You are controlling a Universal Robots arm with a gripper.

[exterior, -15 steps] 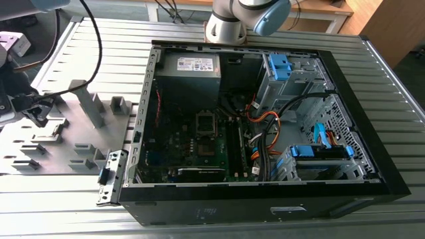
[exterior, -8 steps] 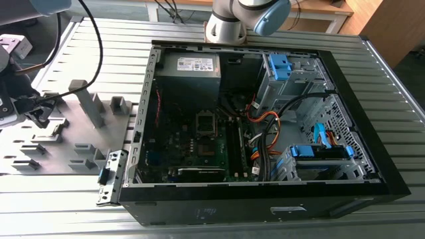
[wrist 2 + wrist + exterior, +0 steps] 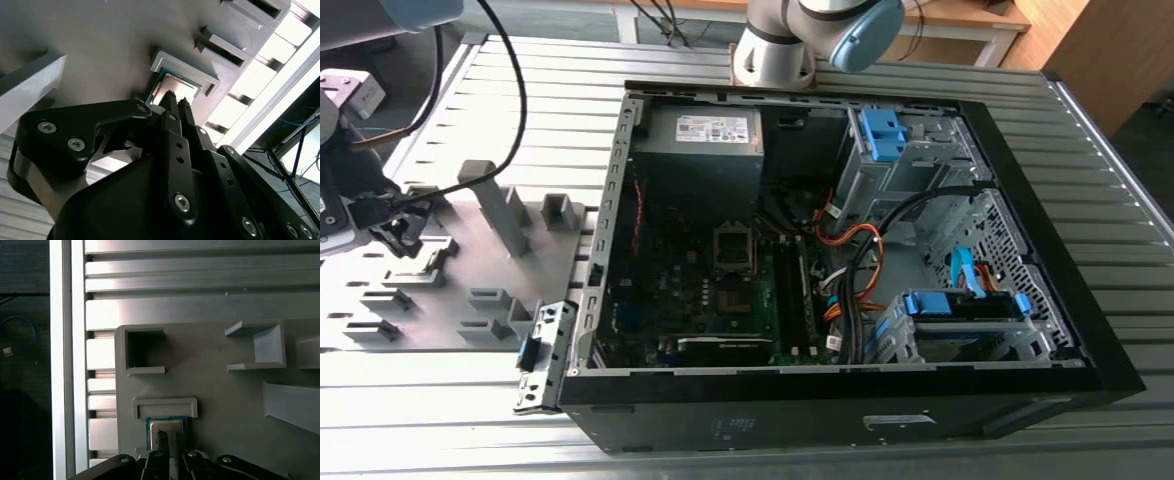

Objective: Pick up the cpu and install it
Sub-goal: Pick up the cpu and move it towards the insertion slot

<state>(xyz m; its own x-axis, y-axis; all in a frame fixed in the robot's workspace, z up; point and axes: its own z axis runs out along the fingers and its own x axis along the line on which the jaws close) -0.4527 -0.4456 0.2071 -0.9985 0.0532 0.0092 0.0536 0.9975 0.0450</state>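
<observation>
My pincer (image 3: 177, 99) stands low over the grey tray (image 3: 100, 50), at the exterior view's left, well apart from the open computer case (image 3: 854, 385). Its two fingers (image 3: 170, 130) are together, with only a thin slit between them. The chip (image 3: 180, 86) lies flat in its framed pocket (image 3: 186, 67) on the tray. My fingertips are over its silver face, and I cannot tell if they touch it.

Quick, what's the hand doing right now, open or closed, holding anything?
Hand: closed, gripping nothing; its tips are right over the cpu, which lies in its pocket of the grey tray. Whether they touch it cannot be told.
</observation>
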